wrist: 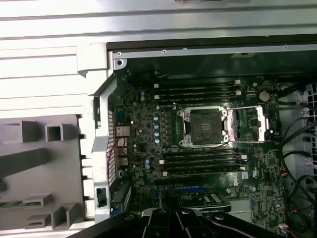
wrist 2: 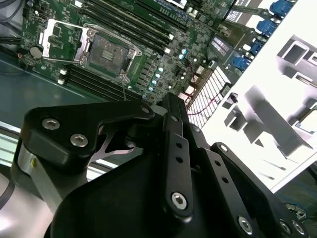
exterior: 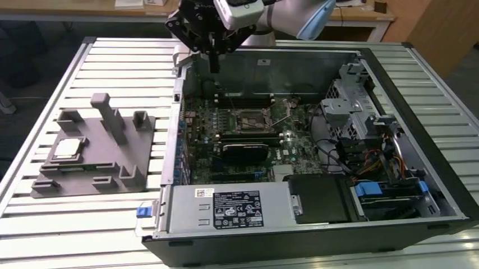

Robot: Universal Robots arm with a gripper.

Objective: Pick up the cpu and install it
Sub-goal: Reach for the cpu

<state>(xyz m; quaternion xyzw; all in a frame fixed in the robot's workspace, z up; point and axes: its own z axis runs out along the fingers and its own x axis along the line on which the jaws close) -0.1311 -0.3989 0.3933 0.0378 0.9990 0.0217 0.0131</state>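
The gripper [exterior: 215, 68] is hanging over the inside of the open computer case [exterior: 299, 70]. Its fingers [exterior: 215, 59] are pressing together into one narrow tip and gripping nothing. The cpu [exterior: 67, 148] is lying flat on the grey tray [exterior: 82, 175], which is resting on the counter [exterior: 45, 235] toward the exterior view's left, well apart from the gripper. In the first wrist view the socket [wrist: 205, 126] is sitting open on the motherboard, its metal plate [wrist: 247, 124] lying swung aside.

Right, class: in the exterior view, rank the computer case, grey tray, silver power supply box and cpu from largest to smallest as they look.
1. computer case
2. grey tray
3. silver power supply box
4. cpu
Tray and box look close, and the box may be nearer, so that pair is unsure.
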